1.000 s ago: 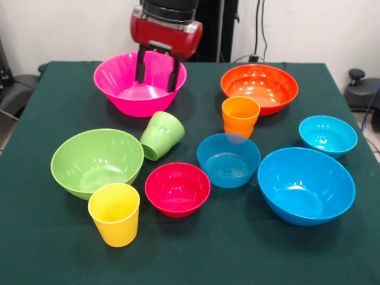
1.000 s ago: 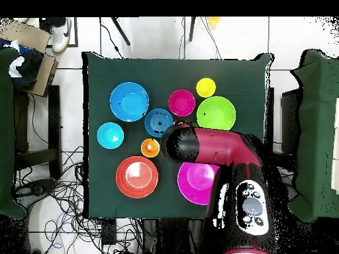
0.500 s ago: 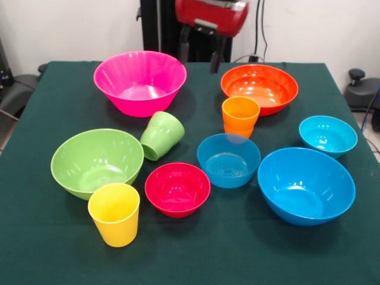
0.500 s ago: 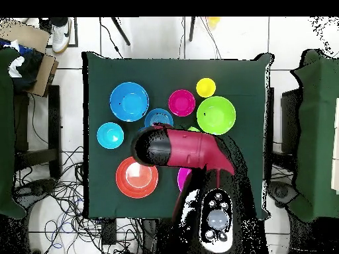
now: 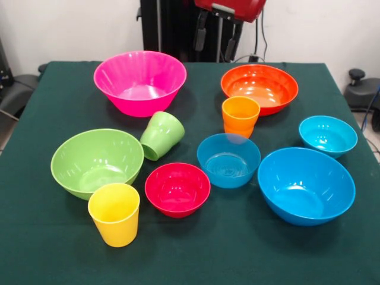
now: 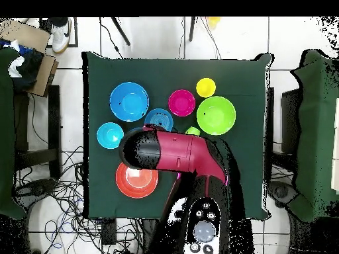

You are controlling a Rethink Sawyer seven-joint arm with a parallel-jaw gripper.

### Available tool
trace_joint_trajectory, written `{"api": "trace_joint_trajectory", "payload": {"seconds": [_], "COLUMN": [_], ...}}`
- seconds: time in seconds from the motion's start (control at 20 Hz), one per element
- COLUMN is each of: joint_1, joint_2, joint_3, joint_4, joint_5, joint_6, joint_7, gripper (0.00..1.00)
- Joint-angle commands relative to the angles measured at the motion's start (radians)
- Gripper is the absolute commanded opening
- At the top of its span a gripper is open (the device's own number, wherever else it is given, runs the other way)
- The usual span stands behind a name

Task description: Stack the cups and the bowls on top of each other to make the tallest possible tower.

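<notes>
My gripper (image 5: 215,41) hangs open and empty at the top of the front view, above the table's far edge, between the pink bowl (image 5: 140,80) and the orange bowl (image 5: 259,88). The orange cup (image 5: 240,116) stands upright in front of the orange bowl. The green cup (image 5: 161,135) lies tilted beside the light green bowl (image 5: 97,161). The yellow cup (image 5: 114,214) stands nearest the camera. A red bowl (image 5: 177,189), a small blue bowl (image 5: 228,159), a small cyan bowl (image 5: 328,135) and a large blue bowl (image 5: 306,185) each sit apart. Nothing is stacked.
In the overhead view the red arm (image 6: 172,152) covers the pink bowl, the orange cup and part of the orange bowl (image 6: 136,182). The green tablecloth (image 5: 47,101) shows bare strips along the left side and the near edge.
The gripper has swung from over the pink bowl towards the orange bowl and risen. It stays open. No cup or bowl has moved.
</notes>
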Motion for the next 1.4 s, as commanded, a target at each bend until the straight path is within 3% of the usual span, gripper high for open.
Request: {"api": "trace_joint_trajectory", "payload": {"seconds": [0.05, 0.45, 0.75, 1.4], "joint_1": [-0.014, -0.02, -0.047, -0.051], "joint_2": [0.034, 0.028, 0.098, 0.193], "joint_3": [0.017, 0.015, 0.051, 0.062], "joint_4": [0.059, 0.071, 0.081, 0.044], "joint_5": [0.015, 0.02, 0.033, 0.05], "joint_6": [0.05, 0.045, -0.076, -0.203], "joint_7": [0.125, 0.109, 0.12, 0.131], "gripper": [1.0, 1.0, 1.0, 1.0]}}
